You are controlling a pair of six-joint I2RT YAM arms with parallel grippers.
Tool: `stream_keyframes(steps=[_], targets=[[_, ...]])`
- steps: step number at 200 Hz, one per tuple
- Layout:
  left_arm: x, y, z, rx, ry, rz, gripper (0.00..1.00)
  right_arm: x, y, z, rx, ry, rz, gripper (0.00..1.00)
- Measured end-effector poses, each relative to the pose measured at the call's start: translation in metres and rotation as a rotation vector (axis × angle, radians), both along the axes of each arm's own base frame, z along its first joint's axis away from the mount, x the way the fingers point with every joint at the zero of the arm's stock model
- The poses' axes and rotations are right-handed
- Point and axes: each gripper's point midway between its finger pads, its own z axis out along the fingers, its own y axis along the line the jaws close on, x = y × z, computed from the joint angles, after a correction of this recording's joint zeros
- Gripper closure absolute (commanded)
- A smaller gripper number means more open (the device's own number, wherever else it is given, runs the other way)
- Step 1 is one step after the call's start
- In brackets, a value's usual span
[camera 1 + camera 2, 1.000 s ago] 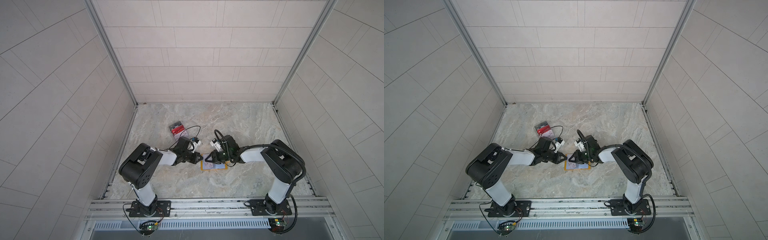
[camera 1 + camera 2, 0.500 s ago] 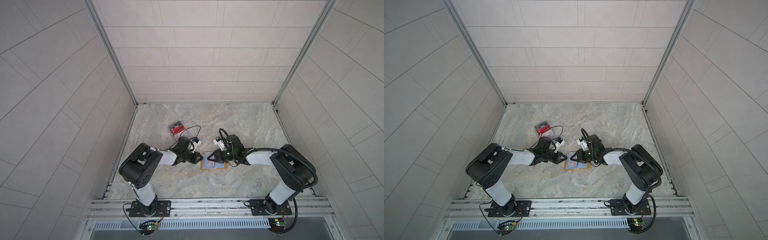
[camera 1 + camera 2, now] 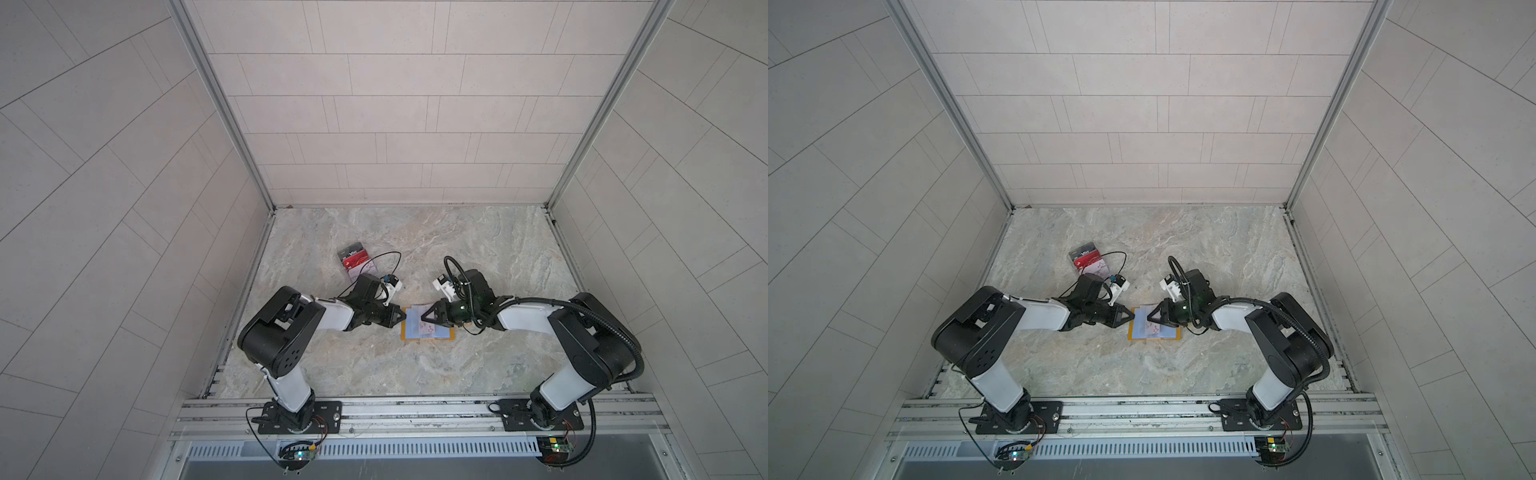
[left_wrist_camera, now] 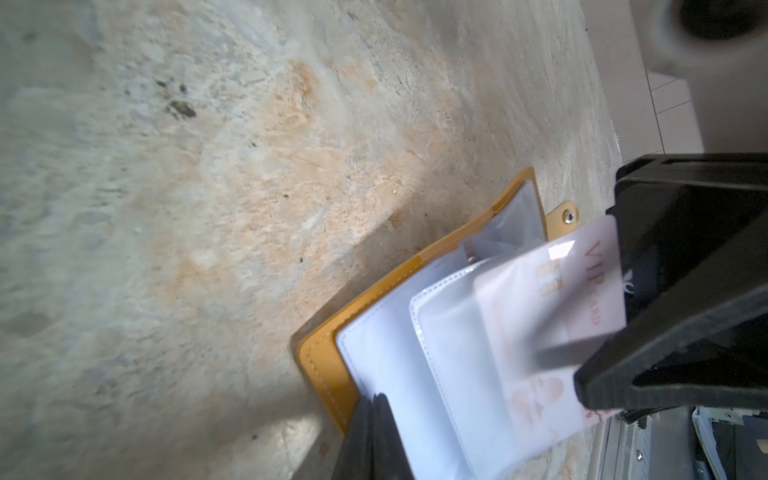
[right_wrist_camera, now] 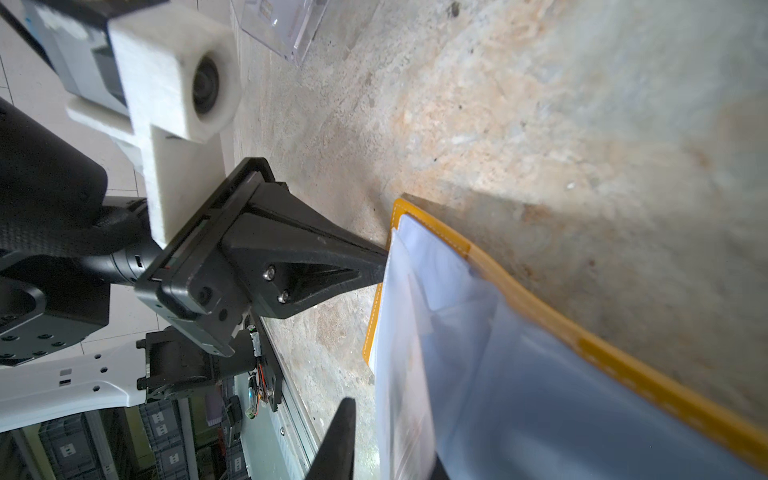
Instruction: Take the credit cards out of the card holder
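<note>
Pale card [image 4: 582,286] reading "VIP CARD", yellow card holder [image 4: 320,365], right hand [image 4: 598,374]

Both arms reach low toward centre; left gripper [image 3: 402,318] closed, right gripper [image 3: 423,322] tips apart, facing it.

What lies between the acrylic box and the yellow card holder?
In both top views, the left gripper and its wrist camera lie between the acrylic box and card holder.

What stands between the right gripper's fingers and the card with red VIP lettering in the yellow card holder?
Only the clear sleeve: the card lies partly inside it, its end reaching the fingers of the right gripper. Nothing else visible is in the way. Whether they hold it, I cannot tell.
</note>
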Motion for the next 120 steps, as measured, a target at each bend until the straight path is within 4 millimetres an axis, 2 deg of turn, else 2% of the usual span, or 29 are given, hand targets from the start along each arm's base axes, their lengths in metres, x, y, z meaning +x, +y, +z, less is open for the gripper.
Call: stream_keyframes(steps=[55,120], targets=[[0.000,0.000,0.000,0.001,0.000,0.000,0.91,-0.004,-0.008,-0.007,-0.043,0.014,0.003,0.89],[-0.002,-0.001,0.007,-0.005,-0.005,-0.005,0.74,-0.006,-0.023,0.001,-0.152,-0.035,0.021,0.98]])
